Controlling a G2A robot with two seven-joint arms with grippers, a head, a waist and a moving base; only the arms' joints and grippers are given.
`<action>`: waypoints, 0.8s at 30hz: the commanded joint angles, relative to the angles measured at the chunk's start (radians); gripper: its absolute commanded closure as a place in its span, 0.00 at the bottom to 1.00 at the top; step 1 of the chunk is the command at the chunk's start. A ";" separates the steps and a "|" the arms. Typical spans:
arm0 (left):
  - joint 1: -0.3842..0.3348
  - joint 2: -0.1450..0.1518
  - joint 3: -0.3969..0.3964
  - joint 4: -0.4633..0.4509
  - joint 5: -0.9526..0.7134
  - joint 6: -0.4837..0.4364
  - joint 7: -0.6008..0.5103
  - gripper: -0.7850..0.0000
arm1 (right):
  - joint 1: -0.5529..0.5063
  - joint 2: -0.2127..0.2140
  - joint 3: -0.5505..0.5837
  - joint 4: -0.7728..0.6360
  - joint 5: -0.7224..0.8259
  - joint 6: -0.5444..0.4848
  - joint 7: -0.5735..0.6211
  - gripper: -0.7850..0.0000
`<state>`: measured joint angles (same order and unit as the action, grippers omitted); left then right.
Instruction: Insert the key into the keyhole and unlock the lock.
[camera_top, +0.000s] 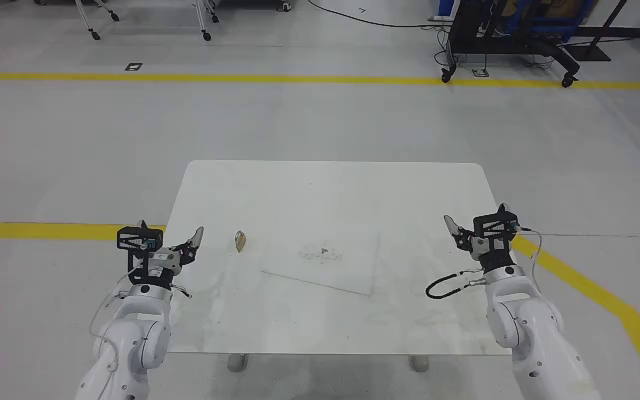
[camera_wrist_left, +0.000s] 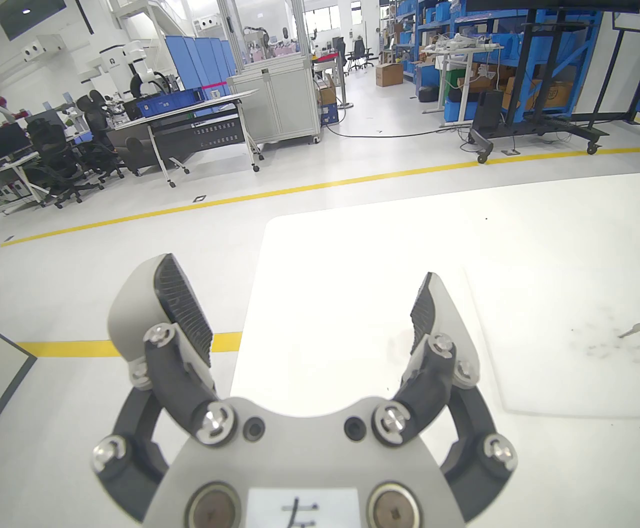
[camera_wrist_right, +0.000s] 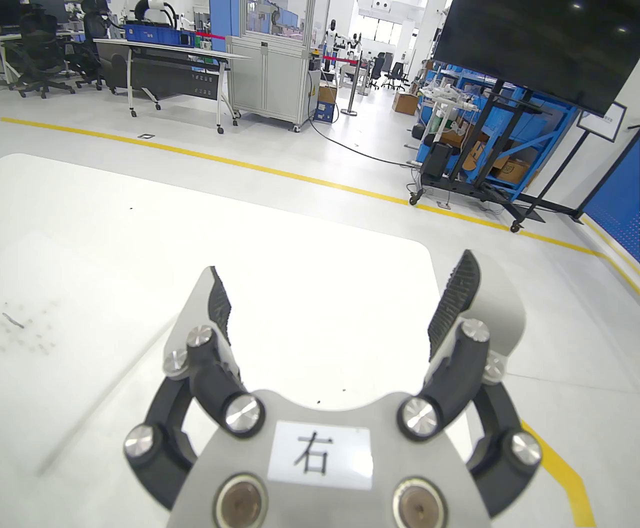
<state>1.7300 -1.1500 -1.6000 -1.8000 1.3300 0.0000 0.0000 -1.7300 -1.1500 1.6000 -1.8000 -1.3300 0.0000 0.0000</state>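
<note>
Open and empty at opposite ends of the bench: left tool near the lock lying just inward, right tool well apart, key on the sheet roughly midway between both, so probably lock left, key right.
</note>
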 joint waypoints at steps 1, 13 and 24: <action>0.000 0.000 0.000 0.000 0.000 0.000 0.000 0.00 | 0.000 0.000 0.000 0.000 0.000 0.000 0.000 0.00; 0.000 0.000 0.000 0.000 0.000 0.000 0.000 0.00 | 0.144 -0.010 -0.131 0.117 0.043 -0.159 0.075 0.00; 0.000 0.000 0.000 0.000 0.000 0.000 0.000 0.00 | 0.471 -0.059 -0.449 0.438 0.208 -0.524 0.220 0.00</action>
<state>1.7300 -1.1500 -1.6000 -1.8000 1.3300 0.0000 0.0000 -1.2948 -1.2035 1.1793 -1.3967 -1.1376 -0.4910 0.1986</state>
